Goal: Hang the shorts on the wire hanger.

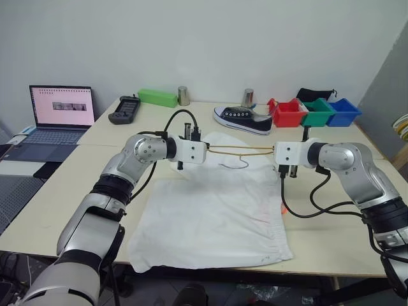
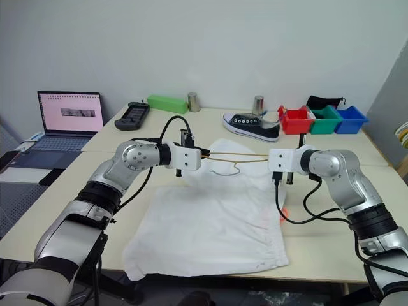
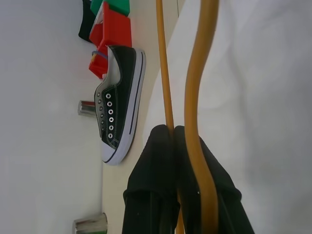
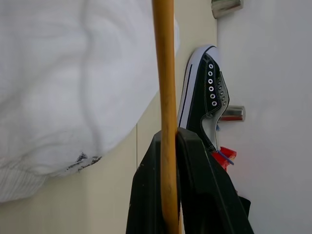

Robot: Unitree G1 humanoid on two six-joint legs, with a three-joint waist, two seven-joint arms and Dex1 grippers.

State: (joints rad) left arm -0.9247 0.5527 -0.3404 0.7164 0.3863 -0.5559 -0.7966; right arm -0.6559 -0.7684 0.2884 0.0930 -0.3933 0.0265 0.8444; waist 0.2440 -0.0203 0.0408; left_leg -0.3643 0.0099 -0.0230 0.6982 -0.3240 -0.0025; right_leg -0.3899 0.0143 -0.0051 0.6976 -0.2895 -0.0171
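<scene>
The white shorts lie spread flat on the table, waistband toward the right. Just above their far part the thin gold wire hanger is held level between both arms. My left gripper is shut on the hanger's left end; in the left wrist view its black fingers pinch the two gold wires. At the other end my right gripper is shut on the hanger, and the right wrist view shows a single wire clamped between its fingers. The hook dips toward the cloth at mid-span.
A black sneaker sits behind the shorts, with red, green and blue bins to its right. Two metal cups, a green box and a black device line the far edge. A laptop stands at left.
</scene>
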